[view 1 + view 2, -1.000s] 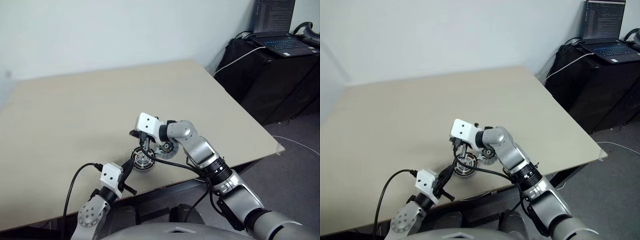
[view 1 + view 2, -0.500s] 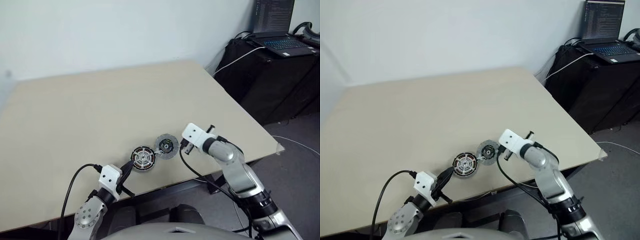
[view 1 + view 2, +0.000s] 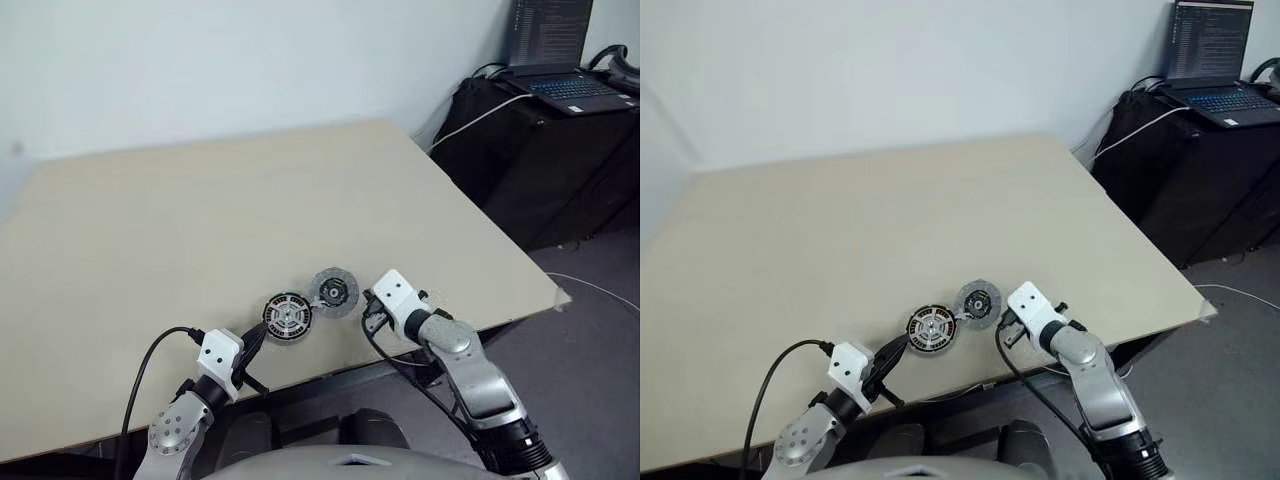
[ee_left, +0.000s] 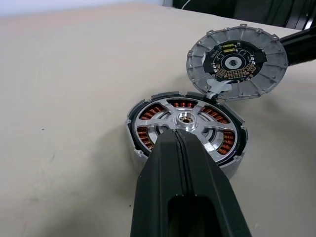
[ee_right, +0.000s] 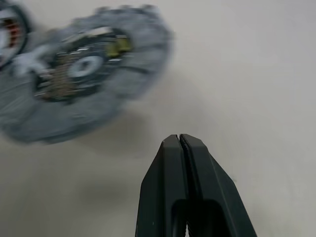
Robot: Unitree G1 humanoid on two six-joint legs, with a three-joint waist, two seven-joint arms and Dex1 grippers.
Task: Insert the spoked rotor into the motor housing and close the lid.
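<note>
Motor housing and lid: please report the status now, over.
Left gripper shut, empty, beside motor housing. Right gripper shut, empty. Spoked rotor seated. Lid off, leaning against housing. Nothing in the way.

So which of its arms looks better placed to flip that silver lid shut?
Probably the right. Its shut gripper sits right beside the lid, which leans open against the motor housing. The left gripper, also shut, points at the housing's near side, farther from the lid.

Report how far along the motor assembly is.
Done: the spoked rotor sits inside the motor housing, copper windings showing between its spokes. In hand: nothing; the left gripper and right gripper are both shut and empty. Left: the lid lies beside the housing, leaning on its rim, not closed over it.
</note>
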